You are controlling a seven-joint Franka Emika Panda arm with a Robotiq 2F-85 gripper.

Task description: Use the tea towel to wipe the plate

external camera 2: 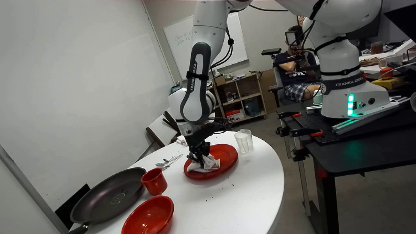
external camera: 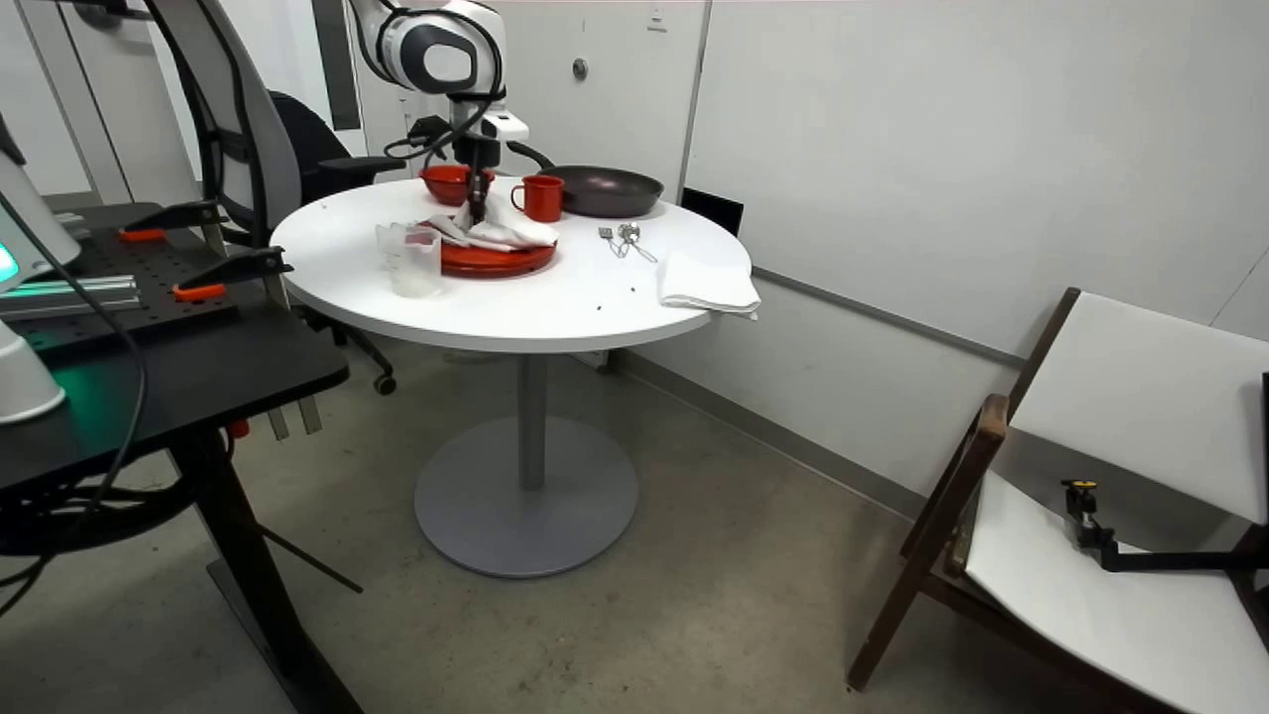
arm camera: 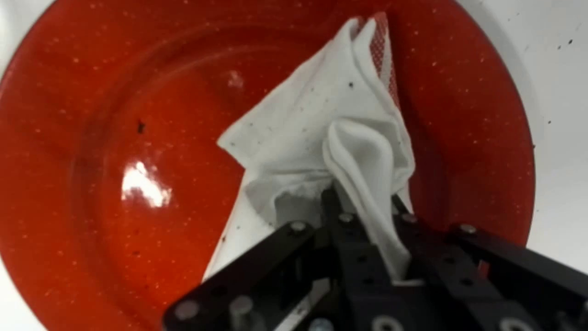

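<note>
One gripper (arm camera: pixel 366 201) pinches the tea towel (arm camera: pixel 303 131) on the plate (arm camera: pixel 183 119).

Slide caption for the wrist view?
The claw pinches a fold of white tea towel on the red plate, dark specks on both.

Arm (external camera 2: pixel 210 32): white, smooth, rounded; long dark grey panel (external camera 2: pixel 196 87) lettered FRANKA EMIKA, same words on the dark collar (external camera 2: pixel 344 84) round the white base (external camera 2: pixel 365 92), which shows green lights (external camera 2: pixel 350 104). Black cables (external camera 2: pixel 230 41) alongside, black straps (external camera 2: pixel 197 75) around. Gripper (arm camera: pixel 365 202): black, angular, with round silvery screw heads (arm camera: pixel 298 226).
</note>
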